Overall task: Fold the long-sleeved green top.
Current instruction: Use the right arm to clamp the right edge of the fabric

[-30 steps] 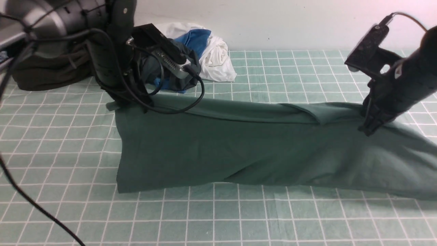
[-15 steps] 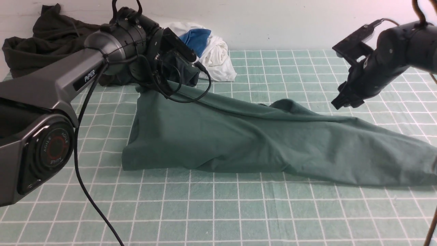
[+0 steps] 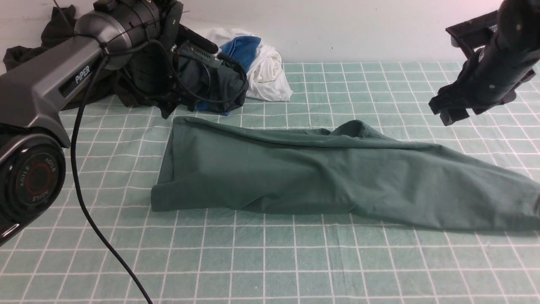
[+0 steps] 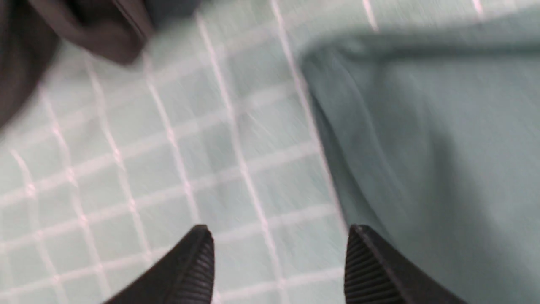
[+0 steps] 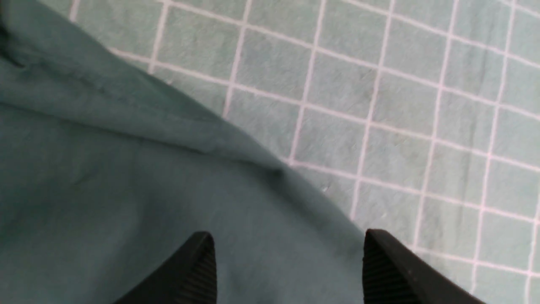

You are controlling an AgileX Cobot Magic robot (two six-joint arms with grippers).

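As wrist views reveal, left claw [image 4: 278,231] wide, right claw [image 5: 287,235] wide above green top [image 5: 126,190]

Even, soft light throughout; left wrist view smeared by motion blur.

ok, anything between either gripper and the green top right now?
Nothing visible. The left gripper and right gripper both hang open near the edges of the green long-sleeved top, only air between.

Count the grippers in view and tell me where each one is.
2. The left gripper hangs open over the far left corner of the green top, near the dark clothes. The right gripper hangs open above the top's far edge on the right. Neither is hidden.
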